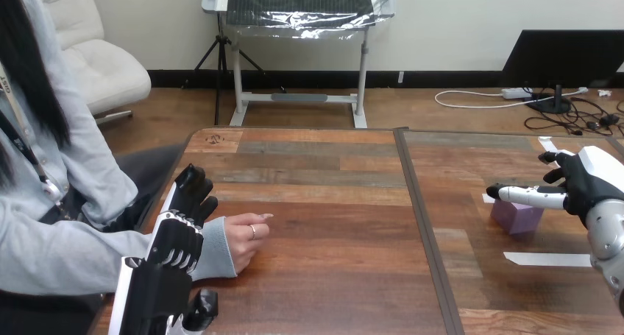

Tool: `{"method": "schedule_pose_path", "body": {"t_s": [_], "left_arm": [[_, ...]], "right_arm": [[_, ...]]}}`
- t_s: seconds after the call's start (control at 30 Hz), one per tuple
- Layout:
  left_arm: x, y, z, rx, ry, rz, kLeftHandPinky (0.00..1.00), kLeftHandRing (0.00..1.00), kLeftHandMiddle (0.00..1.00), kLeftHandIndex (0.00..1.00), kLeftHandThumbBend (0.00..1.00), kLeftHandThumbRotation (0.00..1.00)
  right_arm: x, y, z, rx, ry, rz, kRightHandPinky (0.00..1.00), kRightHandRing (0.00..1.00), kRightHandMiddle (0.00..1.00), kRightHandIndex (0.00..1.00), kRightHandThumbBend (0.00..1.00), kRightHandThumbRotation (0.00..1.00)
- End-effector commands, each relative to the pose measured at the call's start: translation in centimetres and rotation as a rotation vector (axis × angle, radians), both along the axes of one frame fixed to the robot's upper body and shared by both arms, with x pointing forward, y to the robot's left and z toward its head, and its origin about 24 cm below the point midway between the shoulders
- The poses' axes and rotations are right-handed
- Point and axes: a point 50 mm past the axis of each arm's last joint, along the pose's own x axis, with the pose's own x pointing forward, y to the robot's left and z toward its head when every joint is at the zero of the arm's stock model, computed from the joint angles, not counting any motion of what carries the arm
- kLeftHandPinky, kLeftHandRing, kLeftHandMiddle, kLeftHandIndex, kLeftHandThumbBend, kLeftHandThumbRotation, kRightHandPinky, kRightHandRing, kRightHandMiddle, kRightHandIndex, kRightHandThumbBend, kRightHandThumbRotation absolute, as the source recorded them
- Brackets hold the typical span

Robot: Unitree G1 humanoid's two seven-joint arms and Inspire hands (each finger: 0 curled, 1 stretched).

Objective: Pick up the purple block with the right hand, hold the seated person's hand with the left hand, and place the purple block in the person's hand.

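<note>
Head view: right robot hand (587,182) wide over purple block (517,218), far right; left robot hand (176,241) at person's wrist (218,248), grip unclear.

— Where is the block?
— The small, pale purple, box-shaped block (517,219) sits flat on the wooden table (331,202) at the right of the frame, about mid-height. Its top edge is partly hidden.
— And the person's hand?
— The person's hand (246,239) rests on the same tabletop, lower left of centre. It is loosely curled, with the thumb on top pointing right. It lies well apart from the block.
</note>
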Motion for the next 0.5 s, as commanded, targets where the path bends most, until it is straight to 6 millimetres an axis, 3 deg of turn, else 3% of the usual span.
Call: {"method": "schedule_pose_path", "body": {"t_s": [0.0, 0.47], "left_arm": [[1.47, -0.34, 0.95, -0.01, -0.064, -0.009, 0.94, 0.97, 0.98, 0.95, 1.0, 0.74], [1.49, -0.43, 1.02, -0.014, -0.066, -0.012, 0.95, 0.97, 0.98, 0.95, 1.0, 0.73]], "right_arm": [[1.35, 0.32, 2.16, 0.001, -0.088, 0.016, 0.65, 0.75, 0.76, 0.87, 1.0, 0.57], [1.37, 0.32, 2.19, -0.016, -0.085, 0.016, 0.65, 0.76, 0.76, 0.87, 1.0, 0.57]]}}
